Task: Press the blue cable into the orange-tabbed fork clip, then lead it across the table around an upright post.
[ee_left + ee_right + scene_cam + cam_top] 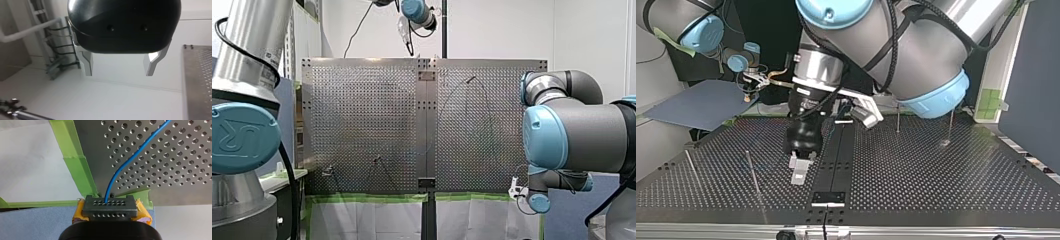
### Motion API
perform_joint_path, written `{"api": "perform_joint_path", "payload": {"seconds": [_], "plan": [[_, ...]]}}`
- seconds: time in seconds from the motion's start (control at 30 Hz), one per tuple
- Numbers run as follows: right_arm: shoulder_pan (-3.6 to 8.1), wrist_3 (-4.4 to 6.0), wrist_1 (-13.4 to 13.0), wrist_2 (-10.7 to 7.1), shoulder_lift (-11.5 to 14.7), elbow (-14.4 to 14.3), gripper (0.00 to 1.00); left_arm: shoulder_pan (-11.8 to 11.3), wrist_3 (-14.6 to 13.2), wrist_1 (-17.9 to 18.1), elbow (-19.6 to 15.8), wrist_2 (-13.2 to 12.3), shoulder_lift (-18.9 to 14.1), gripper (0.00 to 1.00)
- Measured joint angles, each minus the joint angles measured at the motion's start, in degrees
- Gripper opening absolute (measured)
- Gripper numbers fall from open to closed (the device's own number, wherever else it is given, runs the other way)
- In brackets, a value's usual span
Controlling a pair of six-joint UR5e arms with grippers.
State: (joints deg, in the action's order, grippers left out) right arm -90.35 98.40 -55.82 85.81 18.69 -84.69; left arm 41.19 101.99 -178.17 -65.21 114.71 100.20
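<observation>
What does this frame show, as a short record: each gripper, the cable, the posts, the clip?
left gripper: open, nothing between its metal fingers
right gripper: shut on the blue cable, yellow pads, at the table's edge by the green tape
blue cable: runs from the right gripper out over the table; far end out of view
posts: several upright in the top view; the cable arcs around the one at the upper right of the front view
fork clip: cannot be made out in any view
</observation>
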Motion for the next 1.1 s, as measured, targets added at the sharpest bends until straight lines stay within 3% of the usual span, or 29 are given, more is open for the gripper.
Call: {"api": "perform_joint_path", "payload": {"seconds": [0.23,0.57,1.1], "plan": [[-0.04,-0.03,-0.1,-0.01,0.0,0.0,0.00,0.0,0.6,3.0,-3.0,2.3,-3.0,0.99],[-0.13,-0.05,-0.1,-0.01,0.0,0.0,0.00,-0.9,4.9,8.0,-7.9,-0.9,-7.5,0.99],[-0.51,-0.27,0.1,-0.28,0.0,0.0,0.00,-1.2,9.3,16.1,-16.1,0.6,-0.8,0.99]]}}
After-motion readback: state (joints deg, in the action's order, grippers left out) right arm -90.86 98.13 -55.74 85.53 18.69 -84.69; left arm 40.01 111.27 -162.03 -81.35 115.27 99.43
